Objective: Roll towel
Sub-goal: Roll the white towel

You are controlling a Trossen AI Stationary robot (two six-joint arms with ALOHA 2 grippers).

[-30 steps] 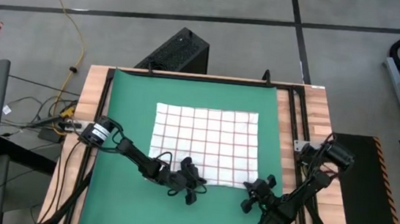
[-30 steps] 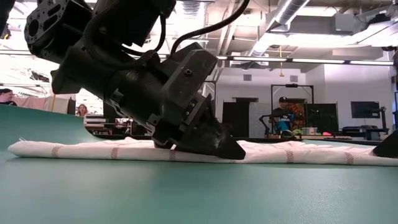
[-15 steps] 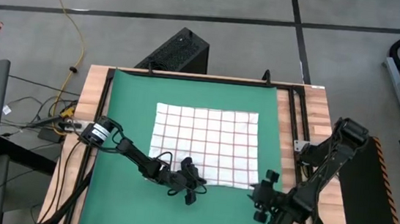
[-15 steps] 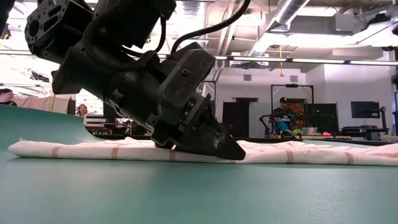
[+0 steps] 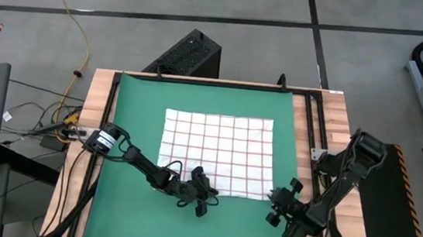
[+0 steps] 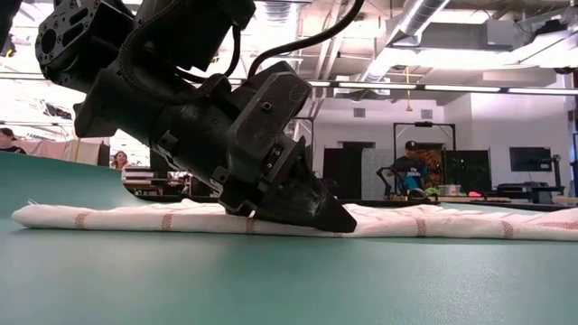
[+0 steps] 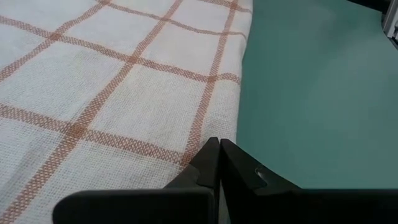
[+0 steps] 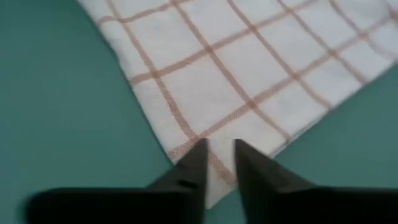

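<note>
Lying flat on the green mat (image 5: 134,111), the towel (image 5: 216,146) has its near edge folded over. Left tool (image 5: 202,198), pressed together, rests on that edge; right tool (image 5: 274,206) hovers slightly spread near its corner.

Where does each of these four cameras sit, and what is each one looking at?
High: above, looking straight down on towel, mat, both arms.
Low: at mat level, looking across; left claw on the towel's edge.
Left wrist: on that arm, shut fingers at the towel.
Right wrist: parted fingers over a towel corner.
All four share the towel.
</note>
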